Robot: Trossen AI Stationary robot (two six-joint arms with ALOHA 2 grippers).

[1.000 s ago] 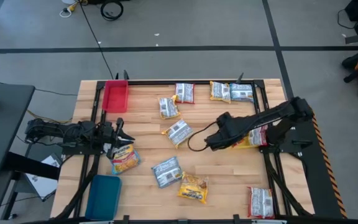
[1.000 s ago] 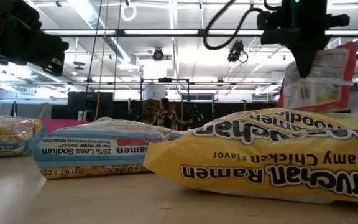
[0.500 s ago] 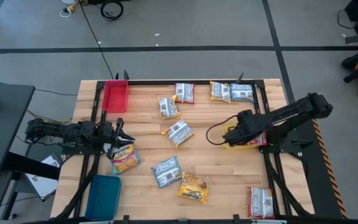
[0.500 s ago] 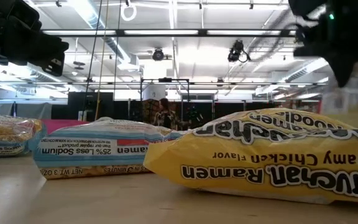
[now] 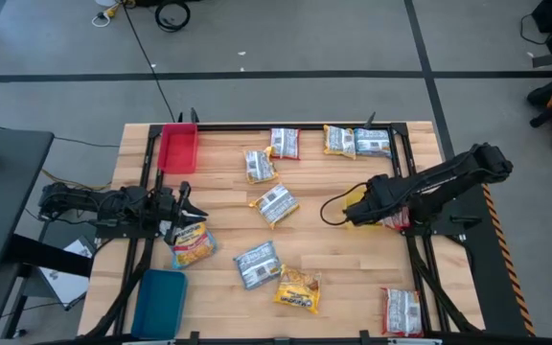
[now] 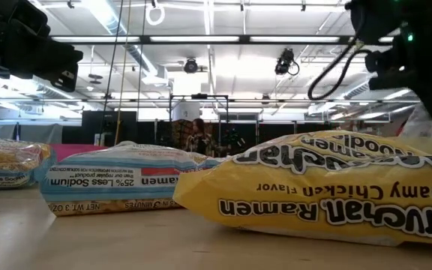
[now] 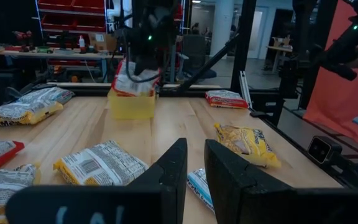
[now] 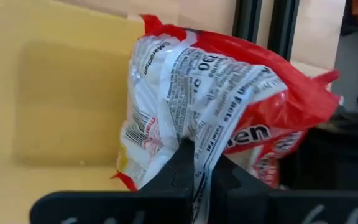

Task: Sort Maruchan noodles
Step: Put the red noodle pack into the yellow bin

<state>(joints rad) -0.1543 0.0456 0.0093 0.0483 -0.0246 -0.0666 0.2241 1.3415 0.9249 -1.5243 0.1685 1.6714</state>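
So the right gripper (image 5: 360, 210) is over at the right side of the table (image 5: 353, 278), pinched tight on a red-edged noodle packet (image 8: 216, 118). In the right wrist view the two dark fingers (image 8: 185, 165) meet on the packet's lower edge and it hangs crumpled above a yellow tray (image 8: 55, 106). The left wrist view shows the same thing from across the table: the packet dangles just over the yellow tray (image 7: 132, 103), and I can't tell if it touches the tray or not.

The left gripper (image 5: 182, 198) is parked at the left edge, fingers (image 7: 169, 168) only narrowly apart with nothing between them. Right beside it lies a yellow-orange packet (image 5: 192, 242).

Other packets are spread around. Along the far edge there's a red-edged one (image 5: 285, 143), then a yellow one (image 5: 338, 140) touching a blue one (image 5: 373, 143) farther right. Toward the middle sit two more, one (image 5: 260, 165) a bit left and one yellow-edged (image 5: 275, 203) nearer to centre. On the near side a blue packet (image 5: 257, 264) lies next to a yellow one (image 5: 297, 287), which fills the low view as the creamy chicken packet (image 6: 328, 191). Another red packet (image 5: 402, 310) is in the near right corner.

A red tray (image 5: 177, 148) sits at the far left corner and a blue tray (image 5: 159, 301) at the near left corner.
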